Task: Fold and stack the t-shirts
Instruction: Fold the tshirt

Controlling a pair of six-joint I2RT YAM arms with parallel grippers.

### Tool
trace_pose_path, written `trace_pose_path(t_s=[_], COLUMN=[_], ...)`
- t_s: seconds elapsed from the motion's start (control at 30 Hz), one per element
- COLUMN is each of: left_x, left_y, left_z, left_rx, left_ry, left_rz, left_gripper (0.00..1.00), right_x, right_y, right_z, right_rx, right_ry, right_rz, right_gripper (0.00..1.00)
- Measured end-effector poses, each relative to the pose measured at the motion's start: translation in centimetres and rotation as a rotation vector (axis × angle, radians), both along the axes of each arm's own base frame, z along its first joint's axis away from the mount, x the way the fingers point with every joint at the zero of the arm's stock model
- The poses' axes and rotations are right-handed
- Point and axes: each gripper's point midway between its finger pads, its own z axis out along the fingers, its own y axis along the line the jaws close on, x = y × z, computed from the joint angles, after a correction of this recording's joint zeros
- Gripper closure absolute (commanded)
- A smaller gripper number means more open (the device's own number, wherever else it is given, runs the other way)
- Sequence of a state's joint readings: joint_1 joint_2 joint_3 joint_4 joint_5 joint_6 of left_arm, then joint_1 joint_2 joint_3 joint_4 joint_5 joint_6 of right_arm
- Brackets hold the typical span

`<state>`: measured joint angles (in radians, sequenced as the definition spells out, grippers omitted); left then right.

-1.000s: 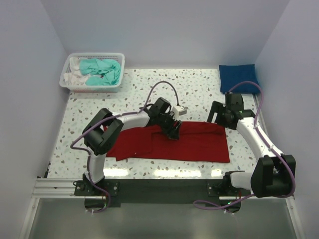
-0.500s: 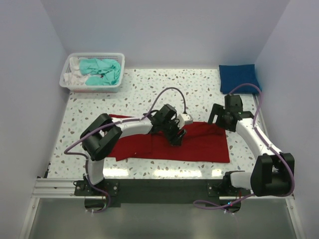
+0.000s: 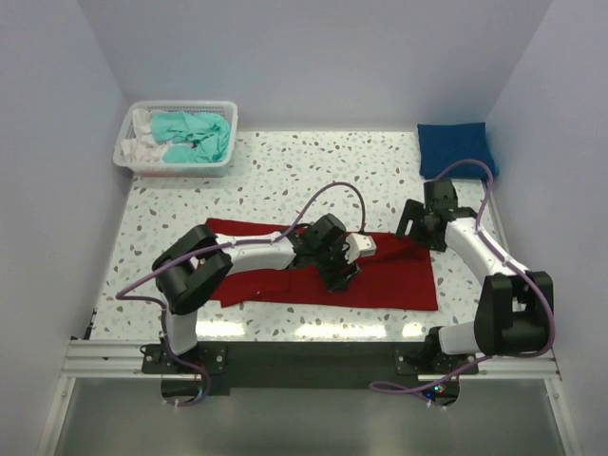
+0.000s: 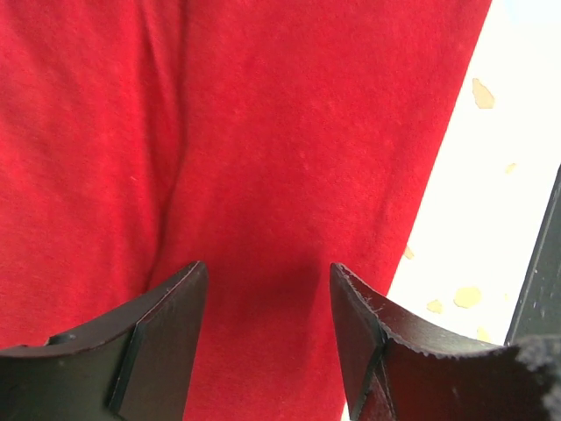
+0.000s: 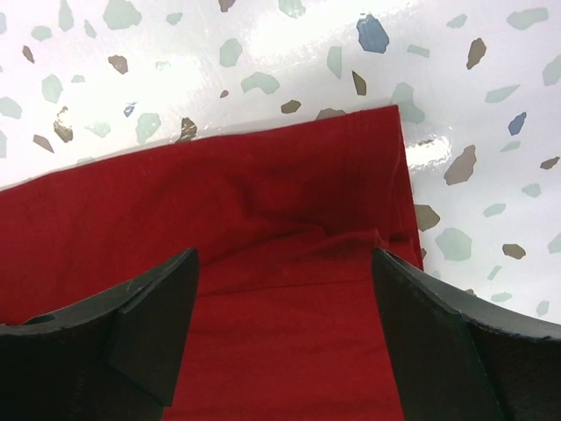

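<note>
- Red t-shirt lies spread out flat on the desk, in the middle and close to the near edge. I think it lies flat like this so it can be folded neatly.
- The left hand hangs low over the middle of the red t-shirt, close to the shirt's near edge. Its two fingers are apart and nothing is between them. Only red cloth shows under them, with bare desk just beside it.
- The right hand is over the far right corner of the red t-shirt. Its fingers are wide apart and hold nothing. The corner lies just past the fingertips, and a small wrinkle sits between them.
- I think the right hand is there because a corner is easy to pinch and lift for a fold.
- I cannot tell if either hand touches the cloth.
- The blue t-shirt lies folded in the far right corner of the desk, well apart from both hands. It looks like the start of the stack.
- The teal t-shirt is bunched up in the white basket at the far left, not yet folded.
</note>
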<state>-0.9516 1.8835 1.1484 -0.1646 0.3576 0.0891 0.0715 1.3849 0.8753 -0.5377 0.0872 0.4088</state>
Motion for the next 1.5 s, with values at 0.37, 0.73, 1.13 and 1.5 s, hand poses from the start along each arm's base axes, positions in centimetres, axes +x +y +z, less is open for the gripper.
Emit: trace_pose_path(t_s=[0.37, 0.73, 1.13, 1.5], left_x=[-1.2, -1.8, 1.9, 10.7], left_y=[-0.3, -0.8, 0.9, 13.5], left_z=[-0.1, 0.8, 2.9, 7.7], left_rx=[0.004, -0.014, -0.027, -0.099], left_ry=[-0.001, -0.018, -0.027, -0.055], left_rz=[-0.026, -0.038, 0.194, 0.746], left_gripper=[0.37, 0.36, 0.37, 0.38], right_x=[1.2, 0.7, -5.2, -2.5], right_y=[0.0, 2.4, 0.3, -2.2], right_z=[6.4, 0.9, -4.3, -1.4], right_rx=[0.009, 0.132, 0.188, 0.145], right_ry=[-0.172, -0.054, 0.078, -0.021], right_rz=[-0.006, 0.032, -0.084, -0.125], right_gripper=[0.20, 0.25, 0.28, 0.43])
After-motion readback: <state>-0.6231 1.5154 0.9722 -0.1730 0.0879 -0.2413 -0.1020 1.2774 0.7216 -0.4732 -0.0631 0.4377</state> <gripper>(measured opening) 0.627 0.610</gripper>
